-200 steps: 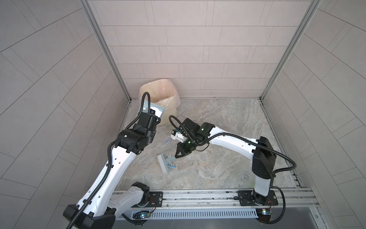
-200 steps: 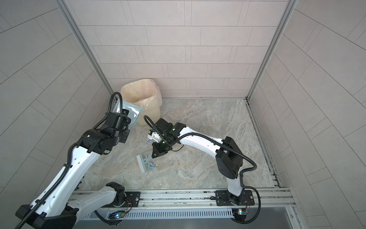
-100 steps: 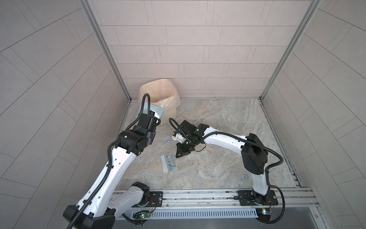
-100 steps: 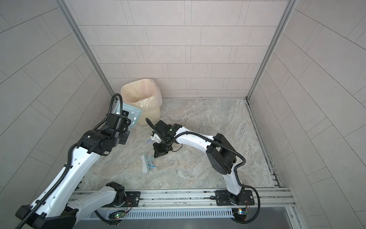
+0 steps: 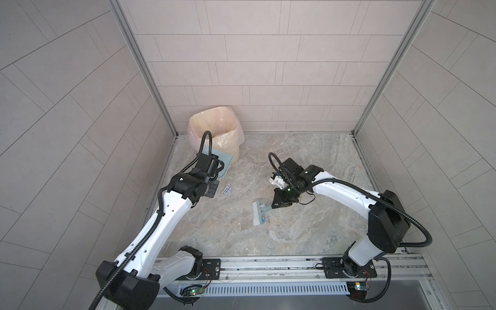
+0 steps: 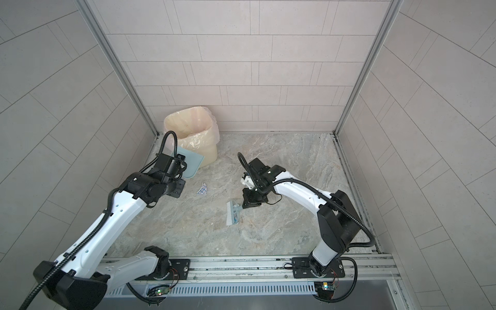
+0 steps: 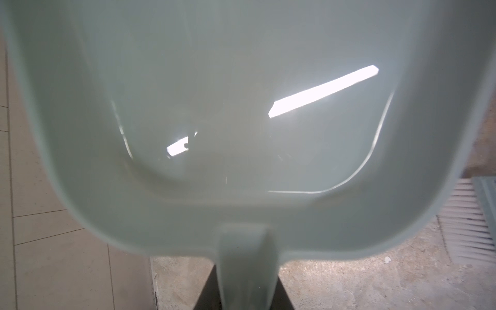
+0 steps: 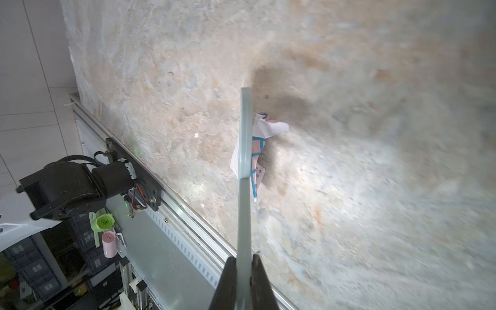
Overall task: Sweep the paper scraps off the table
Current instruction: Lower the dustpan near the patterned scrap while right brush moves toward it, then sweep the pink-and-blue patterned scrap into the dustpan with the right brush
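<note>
Pale tiled walls (image 5: 241,67) close in the veined grey-beige counter (image 5: 308,166) on three sides. In its far left corner stands a lined bin (image 5: 232,146). Just before it the left jaws pinch the handle of a pale blue dustpan (image 5: 225,162). A grid-printed paper scrap (image 5: 227,190) lies nearby, apart from the pan. Toward the middle the right jaws are pressed tight on the handle of a brush (image 5: 259,216), with a second scrap (image 8: 268,127) against its head. A metal rail (image 5: 268,264) edges the front.
</note>
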